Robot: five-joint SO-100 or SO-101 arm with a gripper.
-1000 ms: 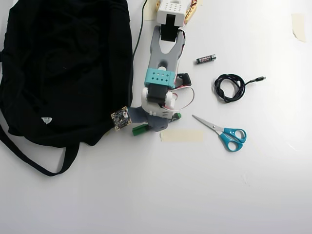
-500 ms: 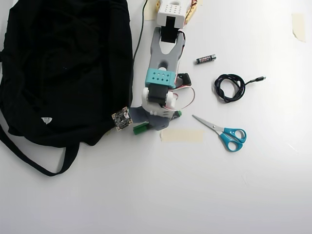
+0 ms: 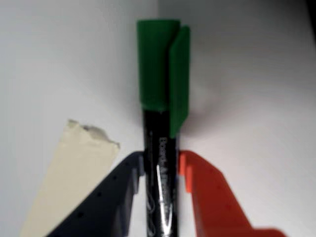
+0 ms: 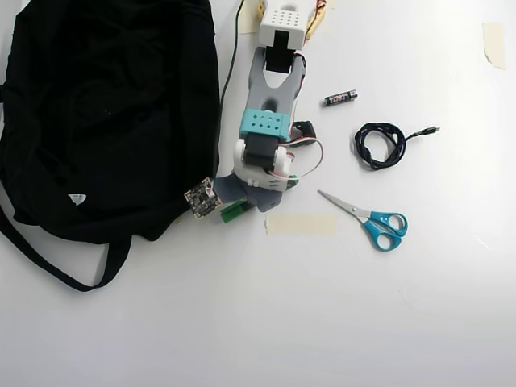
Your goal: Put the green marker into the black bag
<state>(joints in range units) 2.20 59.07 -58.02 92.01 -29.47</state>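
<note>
Your claw is pinching the slim green-capped marker with the dark printed barrel. In the wrist view the dark blue finger presses the barrel from the left and the orange finger from the right, both touching it just below the cap. The green cap with its clip stands clear of the fingertips, pointing to the top of that view, over bare white table. A torn strip of beige masking tape lies on the table just left of the blue finger.

In the overhead view your arm reaches down from the table's top edge. The marker's green cap shows from under the wrist, just beside the right edge of the large floppy black fabric bag. You cannot tell there whether marker and bag touch. The marker is outside the bag. The bag fills the table's top left corner, its strap trailing below.

Right of the arm lie a small black battery, a coiled black cable and blue-handled scissors, all well apart from the claw.
</note>
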